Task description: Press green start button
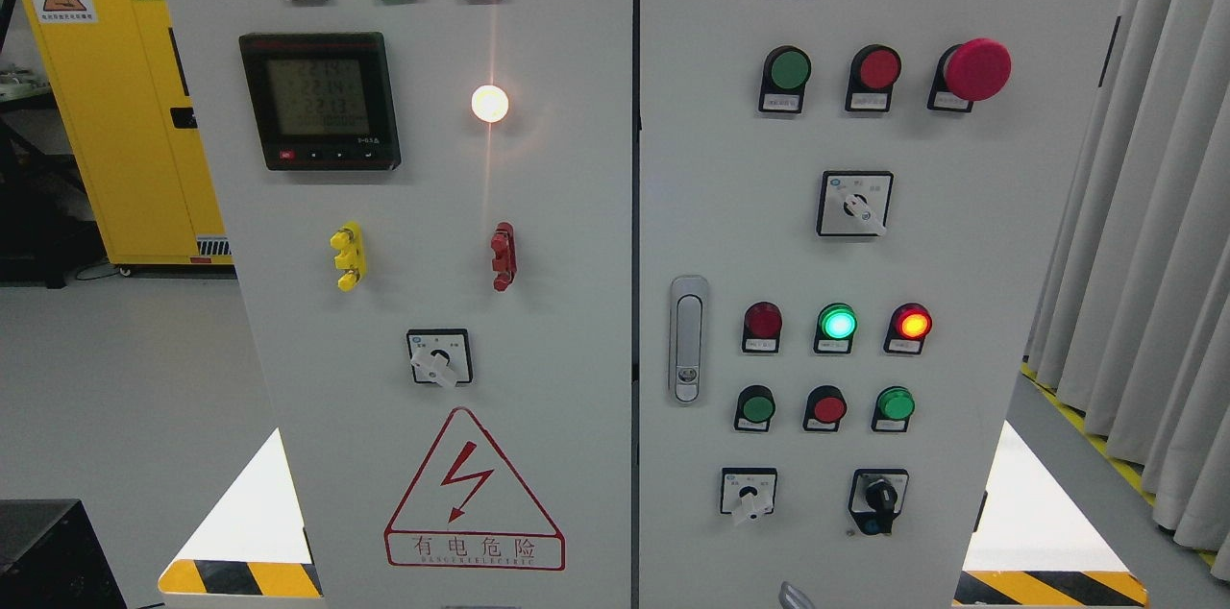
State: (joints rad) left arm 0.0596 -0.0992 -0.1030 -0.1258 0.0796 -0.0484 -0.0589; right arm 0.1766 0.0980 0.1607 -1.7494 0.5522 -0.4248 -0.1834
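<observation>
The whole frame is basically one big grey control cabinet (pixel 577 494) with two doors. Left door has a digital meter (pixel 319 100) upper left of center, three lit lamps above it, and a red high-voltage warning triangle (pixel 474 494) near the bottom. Right door is where all the buttons live. A yellow cabinet (pixel 106 109) sits at the far left edge, curtains (pixel 1143 254) along the right.

There are several green ones, so picking the right one is a judgement call. My best guess for the green start button (pixel 790 69) is the unlit one in the upper right area, sitting left of a red button (pixel 878 68) and the big red mushroom stop (pixel 976 69). It's round, flat-faced, dark green, in a black collar with a small label under it that's too small to read. There are also smaller green buttons lower down, like this one (pixel 757 407).

Handling-wise, it should be a stiff, spring-loaded plastic cap, nothing fragile. No grabbing, just push one fingertip straight into the center of the face, and stay clear of the red neighbor.

Can't make out either robot hand for sure, so can't tell whether they're released or clenched. There's a tiny grey something at the bottom edge, can't make out what it is.
</observation>
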